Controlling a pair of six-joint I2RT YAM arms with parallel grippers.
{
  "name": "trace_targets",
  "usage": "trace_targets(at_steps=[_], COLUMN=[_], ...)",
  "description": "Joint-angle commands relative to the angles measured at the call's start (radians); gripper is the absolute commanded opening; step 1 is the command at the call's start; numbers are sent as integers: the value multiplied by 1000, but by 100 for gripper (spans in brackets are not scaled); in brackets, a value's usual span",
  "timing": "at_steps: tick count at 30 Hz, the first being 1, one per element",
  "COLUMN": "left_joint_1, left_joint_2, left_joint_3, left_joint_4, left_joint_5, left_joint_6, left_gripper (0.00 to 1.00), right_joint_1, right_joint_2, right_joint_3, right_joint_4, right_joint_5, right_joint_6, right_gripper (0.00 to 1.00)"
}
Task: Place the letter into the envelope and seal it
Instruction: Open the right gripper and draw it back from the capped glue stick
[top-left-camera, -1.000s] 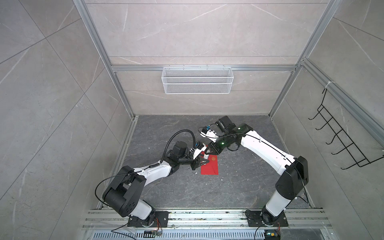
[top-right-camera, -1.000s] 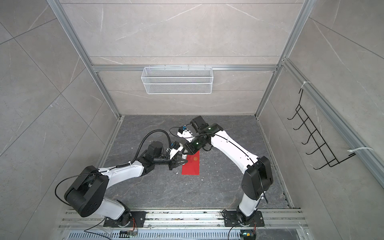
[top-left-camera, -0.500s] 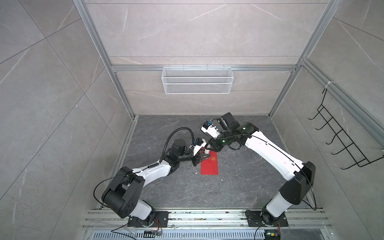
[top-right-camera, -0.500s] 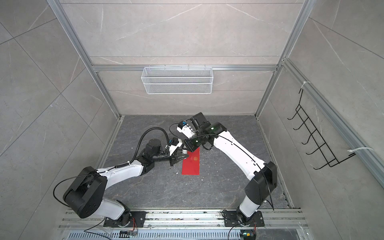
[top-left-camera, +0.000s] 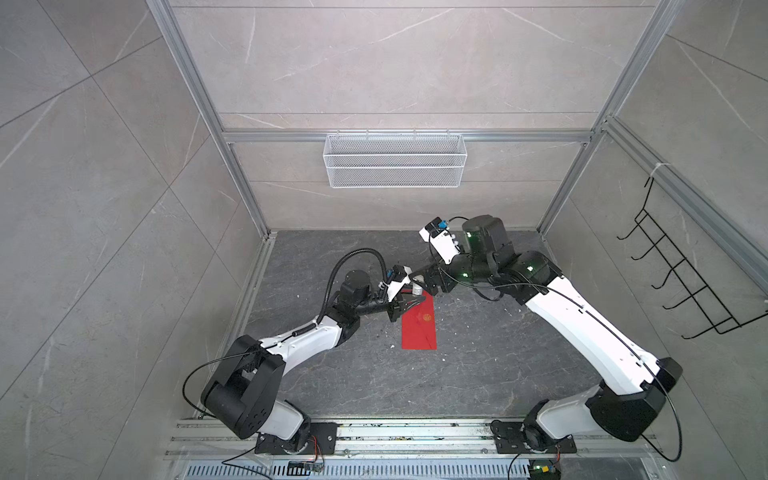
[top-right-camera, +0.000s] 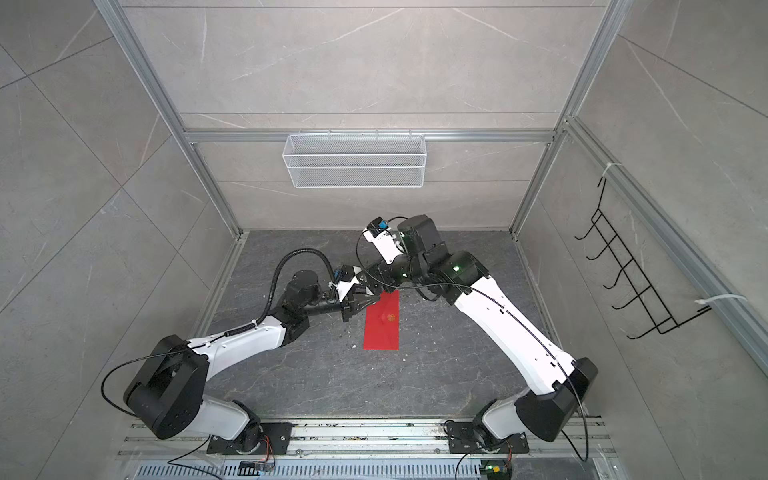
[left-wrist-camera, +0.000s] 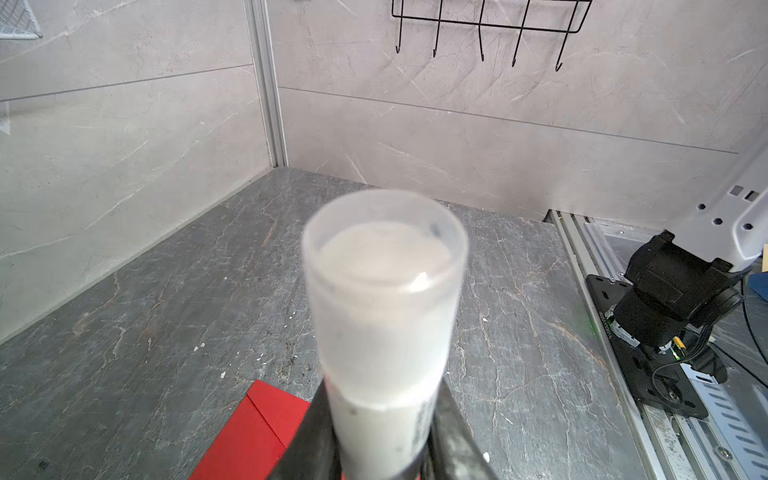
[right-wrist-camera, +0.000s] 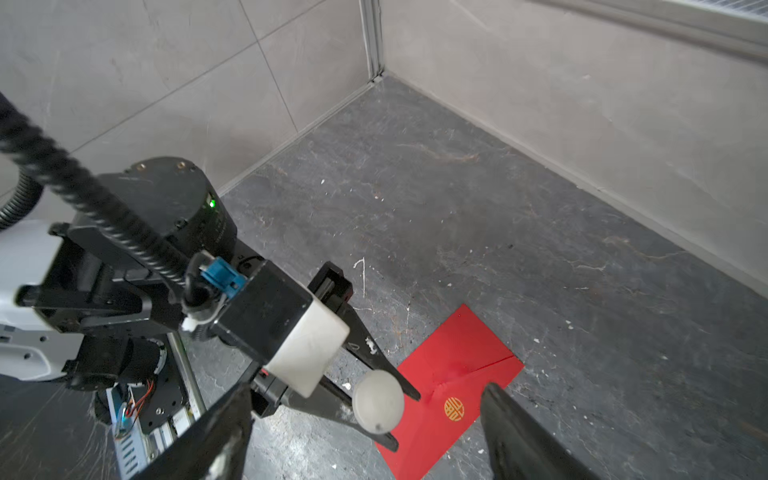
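– So, what do both top views show?
– Two white-and-black arms lean in over a dark grey, stone-patterned table (top-left-camera: 478, 374). The left pincer (top-left-camera: 411, 303) and the right pincer (top-left-camera: 432, 286) nearly meet, tip towards tip. A red envelope (top-left-camera: 420, 328) lies flat on the table. Its far end sits just below the left pincer's tips, and the rest runs back from both pincers towards the arm bases.

– And the left wrist view?
– The left pincer (left-wrist-camera: 382, 415) has its two dark fingers (left-wrist-camera: 307, 436) closed on a white glue stick (left-wrist-camera: 384, 291). The stick pokes out past the fingertips and looks blurred (it sits very close to the lens). One corner of the envelope (left-wrist-camera: 249, 432) shows on the table beneath the pincer.

– And the right wrist view?
– The right pincer (right-wrist-camera: 368, 390) stands wide open and grips nothing, with one dark finger (right-wrist-camera: 523, 436) at each side. Straight ahead of it, level with the gap between its fingers, is the round end of the glue stick (right-wrist-camera: 377, 402), clamped in the left pincer (right-wrist-camera: 405, 422). The envelope (right-wrist-camera: 457, 374) lies below and just beyond the left pincer's tips, with its gold emblem (right-wrist-camera: 454, 409) facing up. The left pincer's lower finger does not touch the paper.
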Motion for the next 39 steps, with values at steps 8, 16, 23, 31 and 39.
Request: trace_targets(at_steps=[8, 16, 23, 31, 39], left_joint_1=[-1, 0, 0, 0, 2], left_joint_2=[3, -3, -3, -6, 0], left_joint_3=[38, 24, 19, 21, 21], left_joint_4=[65, 118, 146, 147, 146], left_joint_5=[30, 3, -7, -7, -7], left_joint_6=[-13, -49, -68, -68, -71], left_gripper=[0, 0, 0, 0, 0], right_joint_1=[-57, -143, -163, -164, -163], right_joint_2=[-134, -129, -105, -60, -13], right_joint_3=[-172, -215, -228, -213, -159], right_joint_4=[188, 189, 170, 158, 164], right_joint_5=[114, 71, 14, -52, -148], right_joint_6=[78, 145, 151, 156, 166], right_gripper=[99, 99, 99, 99, 99])
